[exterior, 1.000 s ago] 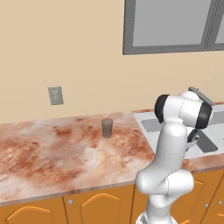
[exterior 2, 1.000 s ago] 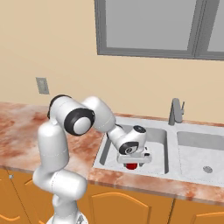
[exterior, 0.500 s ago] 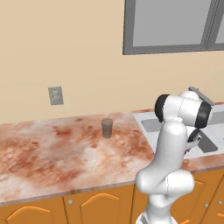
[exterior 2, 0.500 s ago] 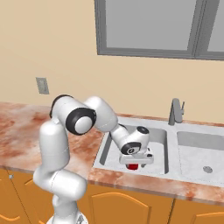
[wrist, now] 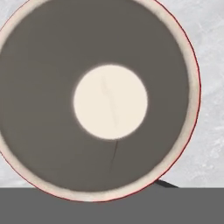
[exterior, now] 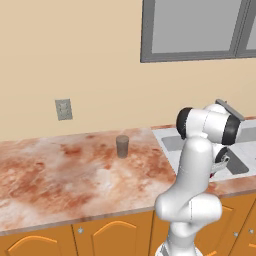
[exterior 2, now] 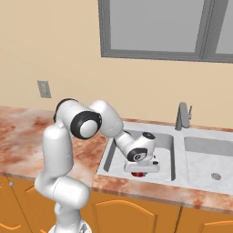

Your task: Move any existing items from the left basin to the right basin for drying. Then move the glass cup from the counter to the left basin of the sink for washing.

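While the red mug (exterior 2: pixel 138 172) sits in the left basin (exterior 2: pixel 161 141) under your tool (exterior 2: pixel 142 167), grip state unclear, nothing's moved yet; glass cup (exterior: pixel 122 146) waits near the counter's back edge.

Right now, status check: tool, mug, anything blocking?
Tool low in the left basin, directly over the red mug; jaw state unreadable. Mug upright, mouth toward the hand camera. Glass cup on the counter. Nothing seen blocking.
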Tool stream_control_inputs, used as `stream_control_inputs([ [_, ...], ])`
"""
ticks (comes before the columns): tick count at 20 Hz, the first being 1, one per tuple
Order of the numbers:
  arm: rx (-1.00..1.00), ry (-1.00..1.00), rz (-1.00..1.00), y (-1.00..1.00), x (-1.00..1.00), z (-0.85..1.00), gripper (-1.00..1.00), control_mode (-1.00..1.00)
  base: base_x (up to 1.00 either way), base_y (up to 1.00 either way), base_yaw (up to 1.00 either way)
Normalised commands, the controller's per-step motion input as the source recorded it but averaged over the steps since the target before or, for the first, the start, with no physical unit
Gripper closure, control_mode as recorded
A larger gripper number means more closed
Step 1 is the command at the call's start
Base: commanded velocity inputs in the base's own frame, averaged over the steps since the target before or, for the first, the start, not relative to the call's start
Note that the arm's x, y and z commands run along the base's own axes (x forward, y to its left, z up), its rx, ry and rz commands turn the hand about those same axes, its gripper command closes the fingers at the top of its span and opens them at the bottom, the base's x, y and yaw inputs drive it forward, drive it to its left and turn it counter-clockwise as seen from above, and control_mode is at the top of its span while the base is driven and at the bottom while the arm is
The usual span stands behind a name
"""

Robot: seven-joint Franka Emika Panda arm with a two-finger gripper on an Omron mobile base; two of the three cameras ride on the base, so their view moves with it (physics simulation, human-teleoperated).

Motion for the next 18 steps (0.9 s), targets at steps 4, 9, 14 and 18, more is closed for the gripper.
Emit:
stream_control_inputs([
  [4,0.01,0.0,0.0,0.0,0.0,-0.01,1.0,-1.0,0.0,0.0,0.0],
  [9,0.02,0.0,0.0,0.0,-0.02,0.3,1.0,-1.0,0.0,0.0,0.0],
  [14,0.01,0.0,0.0,-0.01,-0.05,0.54,1.0,-1.0,0.0,0.0,0.0],
  [18,0.0,0.0,0.0,-0.03,-0.1,0.56,1.0,-1.0,0.0,0.0,0.0],
])
